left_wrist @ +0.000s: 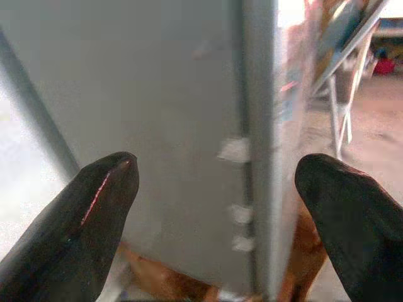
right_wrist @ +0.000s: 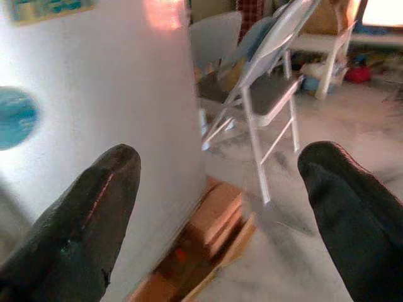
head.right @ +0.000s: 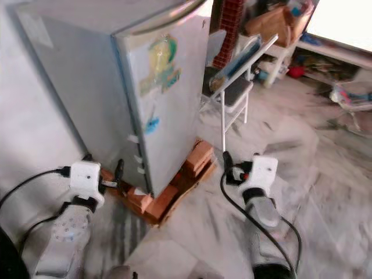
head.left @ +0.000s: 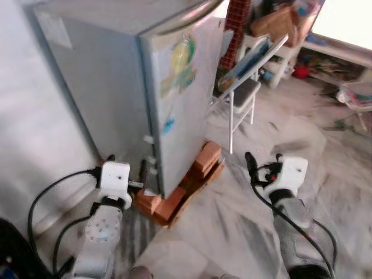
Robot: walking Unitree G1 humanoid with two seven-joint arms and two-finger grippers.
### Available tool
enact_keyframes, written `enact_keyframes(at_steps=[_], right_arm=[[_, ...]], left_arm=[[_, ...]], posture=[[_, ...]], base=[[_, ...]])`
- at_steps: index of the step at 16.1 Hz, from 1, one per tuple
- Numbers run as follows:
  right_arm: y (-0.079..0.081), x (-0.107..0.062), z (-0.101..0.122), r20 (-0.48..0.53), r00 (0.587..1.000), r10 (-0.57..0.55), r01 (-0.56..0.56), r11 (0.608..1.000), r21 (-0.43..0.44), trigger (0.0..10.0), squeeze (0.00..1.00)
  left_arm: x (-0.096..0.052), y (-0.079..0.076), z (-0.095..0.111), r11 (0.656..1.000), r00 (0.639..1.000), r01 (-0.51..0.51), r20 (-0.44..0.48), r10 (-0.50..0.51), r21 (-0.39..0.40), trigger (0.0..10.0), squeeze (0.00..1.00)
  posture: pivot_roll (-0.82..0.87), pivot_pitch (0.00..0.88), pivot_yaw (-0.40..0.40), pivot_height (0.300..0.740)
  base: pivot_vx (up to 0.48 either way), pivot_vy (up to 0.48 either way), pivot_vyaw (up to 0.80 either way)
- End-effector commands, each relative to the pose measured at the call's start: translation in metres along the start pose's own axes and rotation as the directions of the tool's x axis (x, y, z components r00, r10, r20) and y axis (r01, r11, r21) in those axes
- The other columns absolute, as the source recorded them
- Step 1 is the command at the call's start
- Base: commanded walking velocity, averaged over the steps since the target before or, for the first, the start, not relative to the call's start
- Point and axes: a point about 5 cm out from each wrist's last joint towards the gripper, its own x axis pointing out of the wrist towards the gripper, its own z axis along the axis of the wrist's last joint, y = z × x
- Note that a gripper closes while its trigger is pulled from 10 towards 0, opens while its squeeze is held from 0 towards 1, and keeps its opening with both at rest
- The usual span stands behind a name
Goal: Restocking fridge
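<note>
Grey-silver fridge (head.left: 145,87) sits up around 11 o'clock in the head view, door closed, with a few colourful stickers (head.left: 181,61) on the front panel. It's propped up on a stack of orange-red bricks (head.left: 180,189) that stick out from under its front corner, on a marbled floor (head.left: 232,221).

Left end effector (head.left: 143,174) is down at roughly 8 o'clock, held just off the fridge's lower corner, close to the bricks. In the left wrist view its two black fingers (left_wrist: 88,220) are spread wide with nothing between them, pointed right at the edge where the side wall meets the door.

Right end effector (head.left: 251,161) is at about 5 o'clock, out over bare floor and well apart from the fridge. Fingers (right_wrist: 88,226) are splayed open too, empty, looking toward the door front and the bricks.

Behind the fridge at around 1 o'clock there's a white folding chair (head.left: 244,87) with something flat leaning on it, and a bunch of clutter (head.left: 290,35) further back on shelves. It's all a bit blurry, so I can't make out the small stuff.
</note>
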Motion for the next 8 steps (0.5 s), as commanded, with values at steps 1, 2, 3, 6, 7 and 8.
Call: enact_keyframes(at_steps=[1, 2, 3, 6, 7, 8], right_arm=[[-0.0002, 0.0021, 0.0055, 0.016, 1.000, 0.011, -0.010, 1.000, -0.022, 10.0, 0.00], [0.0008, 0.0025, 0.0064, 0.020, 1.000, 0.014, -0.014, 1.000, -0.024, 10.0, 0.00], [0.0016, 0.0025, 0.0071, 0.023, 1.000, 0.016, -0.015, 1.000, -0.021, 10.0, 0.00], [0.0005, 0.0011, 0.0063, 0.021, 1.000, 0.013, -0.012, 1.000, -0.025, 10.0, 0.00], [0.0004, 0.0010, 0.0067, 0.020, 1.000, 0.013, -0.012, 1.000, -0.024, 10.0, 0.00], [0.0000, 0.0012, 0.0071, 0.020, 1.000, 0.012, -0.012, 1.000, -0.023, 10.0, 0.00]], left_arm=[[0.0013, -0.0008, 0.0043, 1.000, 1.000, -0.001, 0.022, 0.001, 0.010, 10.0, 0.00], [0.0010, -0.0009, 0.0057, 1.000, 0.999, -0.005, 0.033, 0.005, 0.013, 10.0, 0.00], [0.0010, -0.0003, 0.0065, 1.000, 0.999, -0.013, 0.039, 0.012, 0.018, 10.0, 0.00], [0.0031, -0.0007, 0.0085, 1.000, 0.999, -0.007, 0.046, 0.006, 0.022, 10.0, 0.00], [0.0049, -0.0004, 0.0100, 1.000, 0.999, -0.007, 0.050, 0.006, 0.018, 10.0, 0.00], [0.0061, -0.0004, 0.0107, 1.000, 0.999, -0.006, 0.052, 0.005, 0.016, 10.0, 0.00]], posture=[[0.13, 0.041, -0.044, 0.740], [0.13, 0.054, -0.043, 0.740], [0.13, 0.054, -0.043, 0.740], [0.13, 0.063, -0.038, 0.740], [0.13, 0.064, -0.039, 0.740], [0.13, 0.064, -0.039, 0.740]], base=[[0.000, 0.000, -0.80], [0.000, 0.000, -0.80], [0.000, 0.000, -0.80], [0.000, 0.000, -0.80], [0.000, 0.000, -0.80], [0.000, 0.000, -0.80]])
